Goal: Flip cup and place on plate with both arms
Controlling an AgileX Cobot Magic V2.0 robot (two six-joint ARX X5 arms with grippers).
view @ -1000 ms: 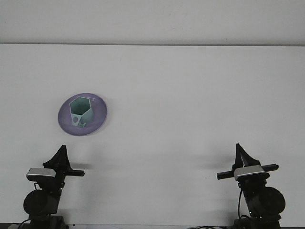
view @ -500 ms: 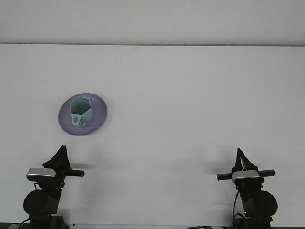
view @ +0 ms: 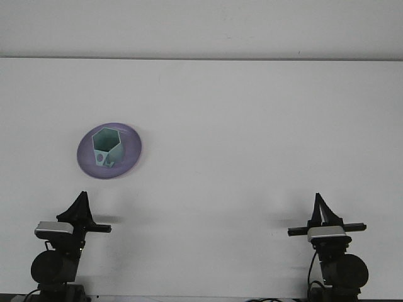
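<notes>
A pale green hexagonal cup (view: 106, 147) stands upright, mouth up, on a purple plate (view: 129, 151) at the left of the white table. My left gripper (view: 79, 205) is pulled back near the front edge, below the plate and well apart from it. Over at the front right, far from the cup, sits my right gripper (view: 322, 207). Both grippers point away from the camera and hold nothing.
The white table (view: 252, 138) runs back to a far edge under a plain wall. Both arm bases and their wrist cameras occupy the bottom corners.
The right arm has drawn back slightly toward its base and settled lower. The left arm, cup and plate have not moved.
</notes>
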